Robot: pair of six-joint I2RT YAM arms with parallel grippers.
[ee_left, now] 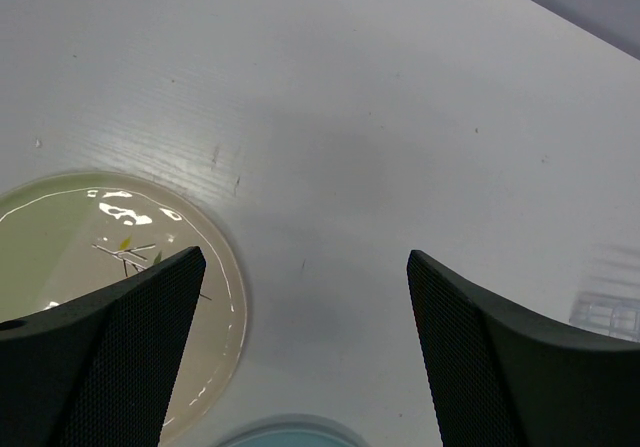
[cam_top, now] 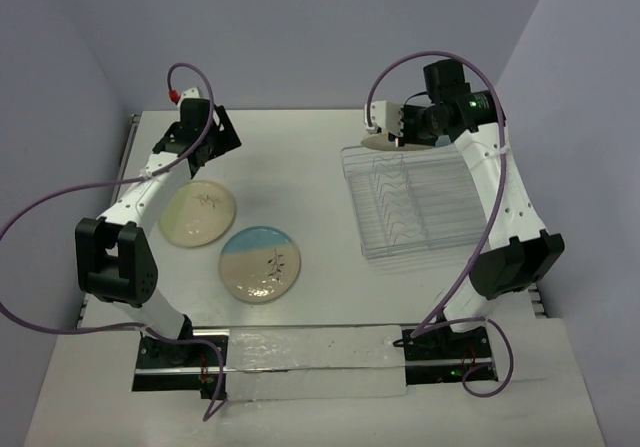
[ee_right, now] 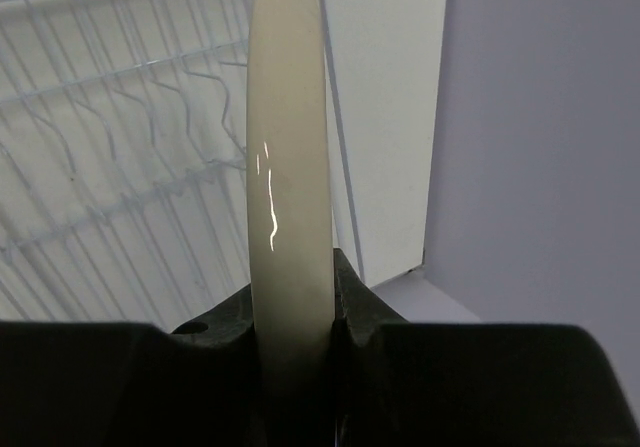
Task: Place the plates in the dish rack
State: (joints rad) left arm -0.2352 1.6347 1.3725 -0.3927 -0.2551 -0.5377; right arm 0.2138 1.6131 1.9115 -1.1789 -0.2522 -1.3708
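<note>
A part-green, part-cream plate (cam_top: 197, 212) and a half-blue, half-cream plate (cam_top: 260, 264) lie flat on the table at the left. My left gripper (cam_top: 222, 135) hovers open and empty just beyond the green plate, which sits under its left finger in the left wrist view (ee_left: 90, 247). The blue plate's rim (ee_left: 290, 435) shows at the bottom edge of that view. My right gripper (cam_top: 388, 119) is shut on the rim of a third plate (cam_top: 380, 144), held on edge over the far-left corner of the wire dish rack (cam_top: 415, 202). The right wrist view shows this plate edge-on (ee_right: 290, 147) between my gripper's fingers (ee_right: 292, 302), with the rack's wires (ee_right: 120, 167) behind it. The rack holds no plates.
The table's far edge and the grey wall run close behind the rack (ee_right: 400, 167). A corner of the rack's clear tray (ee_left: 610, 312) shows at the right of the left wrist view. A clear sheet (cam_top: 310, 362) lies between the arm bases.
</note>
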